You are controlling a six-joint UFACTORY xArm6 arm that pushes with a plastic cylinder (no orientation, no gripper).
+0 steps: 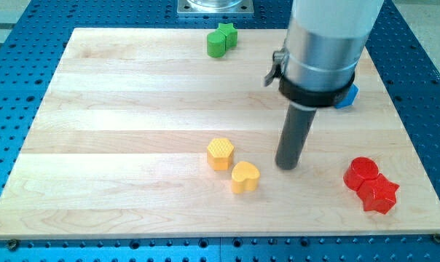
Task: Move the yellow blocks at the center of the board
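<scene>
A yellow hexagon block [220, 153] lies a little below the board's middle. A yellow heart block [245, 177] lies just to its lower right, almost touching it. My tip [287, 166] rests on the board to the right of the yellow heart, a short gap away, touching neither yellow block. The rod rises into the large grey arm body at the view's top right.
Two green blocks [221, 40] sit together at the board's top edge. A red cylinder [361, 172] and a red star [379, 193] touch at the lower right. A blue block [347, 96] is partly hidden behind the arm at the right. The wooden board [118, 145] lies on a blue perforated table.
</scene>
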